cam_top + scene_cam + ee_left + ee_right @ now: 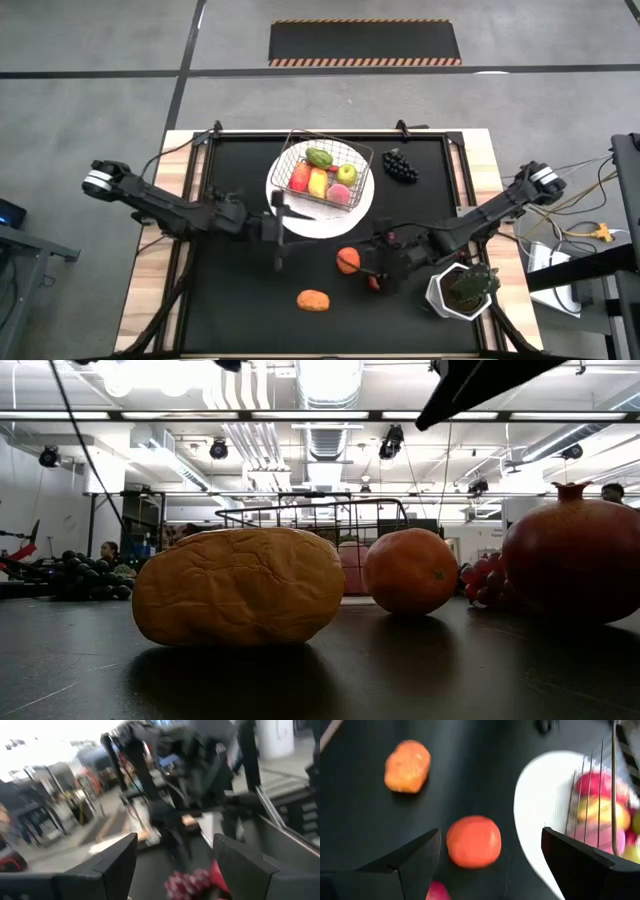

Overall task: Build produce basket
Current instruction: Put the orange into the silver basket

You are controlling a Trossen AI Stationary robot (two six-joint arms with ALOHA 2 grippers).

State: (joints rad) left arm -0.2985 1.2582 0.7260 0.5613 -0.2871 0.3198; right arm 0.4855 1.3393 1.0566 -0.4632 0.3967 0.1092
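The wire basket [322, 172] stands on a round white plate [288, 215] at the far middle and holds several toy fruits. An orange [347, 260] lies on the black mat. A lumpy orange-yellow piece [313, 300] lies nearer the front edge. My right gripper [368, 265] is open just right of the orange, which lies ahead between its fingers [473, 841]. A red fruit [373, 283] shows partly under it. My left gripper [283, 232] is open and empty left of the plate. A red grape bunch [190, 882] shows beyond its fingers.
A dark grape bunch [400, 165] lies right of the plate. A white hexagonal pot with a green plant [462, 290] stands at the front right beside my right arm. In the low view a pomegranate [575, 550] and red grapes [485, 582] sit at the right.
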